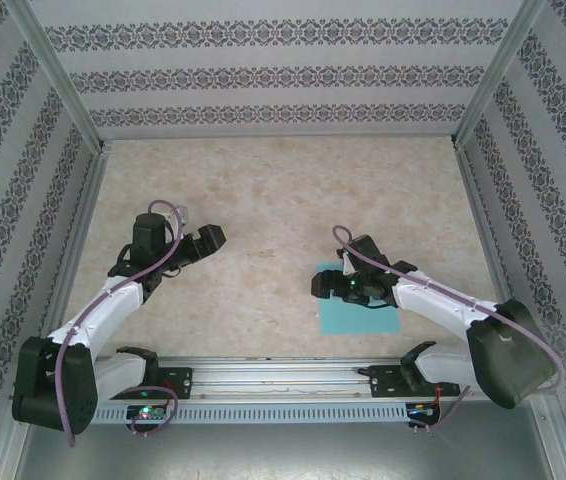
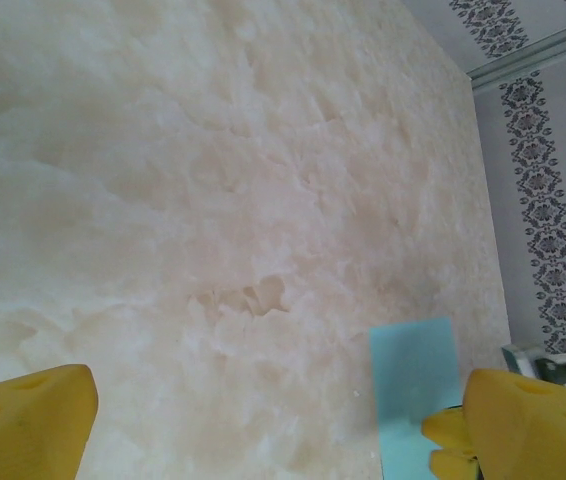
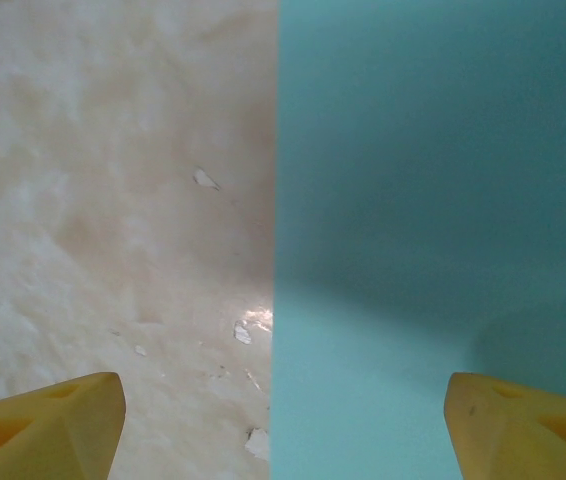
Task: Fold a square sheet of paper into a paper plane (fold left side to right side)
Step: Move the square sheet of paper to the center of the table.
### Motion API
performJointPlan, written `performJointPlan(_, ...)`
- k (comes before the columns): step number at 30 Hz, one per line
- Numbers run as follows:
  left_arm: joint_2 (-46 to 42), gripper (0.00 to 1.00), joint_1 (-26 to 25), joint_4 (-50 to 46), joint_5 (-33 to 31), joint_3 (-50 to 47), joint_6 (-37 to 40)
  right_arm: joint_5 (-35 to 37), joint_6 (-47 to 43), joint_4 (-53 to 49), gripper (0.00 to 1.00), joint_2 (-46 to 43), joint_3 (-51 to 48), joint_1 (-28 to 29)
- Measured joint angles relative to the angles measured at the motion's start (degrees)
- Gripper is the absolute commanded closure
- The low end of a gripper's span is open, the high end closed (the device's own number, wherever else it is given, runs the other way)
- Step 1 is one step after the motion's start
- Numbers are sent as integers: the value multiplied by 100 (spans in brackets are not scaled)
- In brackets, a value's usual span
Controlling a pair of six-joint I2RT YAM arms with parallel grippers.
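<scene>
The square sheet of paper [image 1: 361,322] is light turquoise and lies flat on the table near the front edge, right of centre. My right gripper [image 1: 321,285] hangs over its far left part and hides some of it. In the right wrist view the jaws are open [image 3: 283,430]. The sheet's [image 3: 433,250] straight left edge runs between the yellow fingertips [image 3: 48,425], with nothing gripped. My left gripper [image 1: 211,238] is open above bare table, well left of the sheet. Its wrist view [image 2: 278,430] has the sheet [image 2: 413,375] at lower right. The paper plane is not folded yet.
The beige marbled tabletop [image 1: 283,200] is boxed in by patterned walls [image 1: 283,75] at the back and both sides. A metal rail [image 1: 283,372] runs along the front edge between the arm bases. Small white chips [image 3: 243,332] mark the table beside the sheet.
</scene>
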Motion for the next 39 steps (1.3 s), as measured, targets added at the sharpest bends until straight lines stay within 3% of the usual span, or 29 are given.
performJointPlan(11, 0, 6, 0, 2, -120, -31, -107, 44, 332, 1005, 16, 750, 109, 343)
performJointPlan(21, 7, 6, 0, -9, -249, -22, -107, 190, 841, 1945, 17, 2304, 1342, 745)
performJointPlan(30, 26, 6, 0, -116, -308, -11, -103, 0, 702, 2044, 21, 3694, 2942, 820)
performJointPlan(39, 140, 7, 0, -129, -304, 15, -103, -184, 525, 1919, 20, 3936, 3298, 866)
